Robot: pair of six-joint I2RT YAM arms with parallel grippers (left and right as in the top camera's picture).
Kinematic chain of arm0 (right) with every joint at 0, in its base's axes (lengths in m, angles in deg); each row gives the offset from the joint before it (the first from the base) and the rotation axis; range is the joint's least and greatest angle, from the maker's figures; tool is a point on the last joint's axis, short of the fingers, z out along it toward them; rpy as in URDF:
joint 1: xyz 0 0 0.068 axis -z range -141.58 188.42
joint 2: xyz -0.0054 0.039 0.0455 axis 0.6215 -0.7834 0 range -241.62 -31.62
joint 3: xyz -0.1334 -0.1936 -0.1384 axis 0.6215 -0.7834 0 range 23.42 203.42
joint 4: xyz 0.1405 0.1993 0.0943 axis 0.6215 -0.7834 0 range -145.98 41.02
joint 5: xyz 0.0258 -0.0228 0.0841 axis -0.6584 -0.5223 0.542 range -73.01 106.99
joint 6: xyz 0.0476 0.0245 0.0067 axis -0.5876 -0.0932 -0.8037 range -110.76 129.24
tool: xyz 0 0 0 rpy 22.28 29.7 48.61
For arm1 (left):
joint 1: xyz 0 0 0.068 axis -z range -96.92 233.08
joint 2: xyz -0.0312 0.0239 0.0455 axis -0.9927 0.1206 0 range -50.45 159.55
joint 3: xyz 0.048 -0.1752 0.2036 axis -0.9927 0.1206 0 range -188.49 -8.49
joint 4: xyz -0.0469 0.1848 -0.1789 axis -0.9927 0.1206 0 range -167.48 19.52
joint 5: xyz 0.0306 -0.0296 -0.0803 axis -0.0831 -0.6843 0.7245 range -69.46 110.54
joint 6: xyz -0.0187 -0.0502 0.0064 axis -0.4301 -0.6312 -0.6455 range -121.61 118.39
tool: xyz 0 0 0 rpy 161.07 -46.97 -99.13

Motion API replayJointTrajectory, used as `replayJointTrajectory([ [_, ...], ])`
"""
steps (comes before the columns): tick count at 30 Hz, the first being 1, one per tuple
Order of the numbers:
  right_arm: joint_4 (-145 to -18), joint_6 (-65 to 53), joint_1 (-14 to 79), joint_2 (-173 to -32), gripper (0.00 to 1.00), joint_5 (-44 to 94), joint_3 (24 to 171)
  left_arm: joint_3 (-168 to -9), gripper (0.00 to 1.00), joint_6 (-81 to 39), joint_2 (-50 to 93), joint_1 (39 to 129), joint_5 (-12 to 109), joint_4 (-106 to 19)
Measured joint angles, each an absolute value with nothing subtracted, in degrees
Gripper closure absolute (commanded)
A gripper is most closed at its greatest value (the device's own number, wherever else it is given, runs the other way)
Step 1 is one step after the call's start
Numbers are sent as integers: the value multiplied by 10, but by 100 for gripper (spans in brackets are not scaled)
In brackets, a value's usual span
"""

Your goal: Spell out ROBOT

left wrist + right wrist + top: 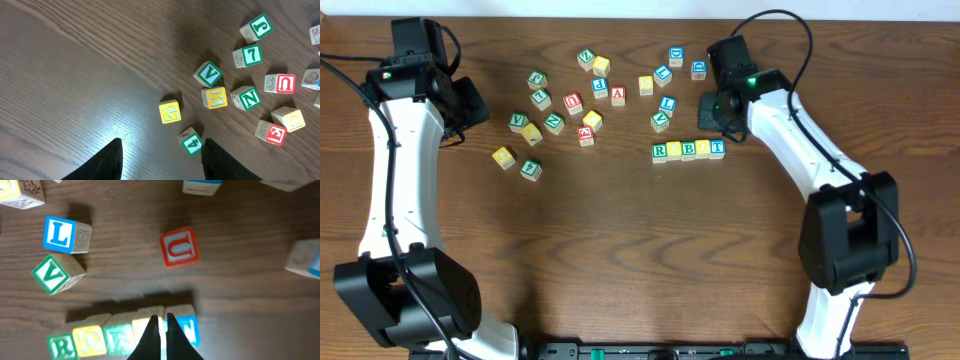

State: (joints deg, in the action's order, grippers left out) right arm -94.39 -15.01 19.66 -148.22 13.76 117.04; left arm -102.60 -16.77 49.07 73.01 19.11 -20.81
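Right tool hangs over the lettered row at the desk's right-centre, fingers pressed together and holding nothing. Left tool spreads wide and empty near the G block. The blocks look like light, rigid wooden cubes with smooth faces, best gripped on opposite flat sides. Row blocks touch, so only front and back faces are free. Bare desk lies in front.

Left arm extends well left of the block row. Left gripper: fingers spread apart, nothing between them. Right gripper: fingers pressed together, poised over the row toward its right end.
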Motion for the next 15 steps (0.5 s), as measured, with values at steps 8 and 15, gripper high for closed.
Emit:
replayJointTrajectory([
  [8,-920,-146,188,-1539,99,150,1170,-1026,50,-168,491,730,191,-208],
  [15,-915,-146,188,-1540,99,153,1169,-1026,50,-168,491,730,191,-208],
])
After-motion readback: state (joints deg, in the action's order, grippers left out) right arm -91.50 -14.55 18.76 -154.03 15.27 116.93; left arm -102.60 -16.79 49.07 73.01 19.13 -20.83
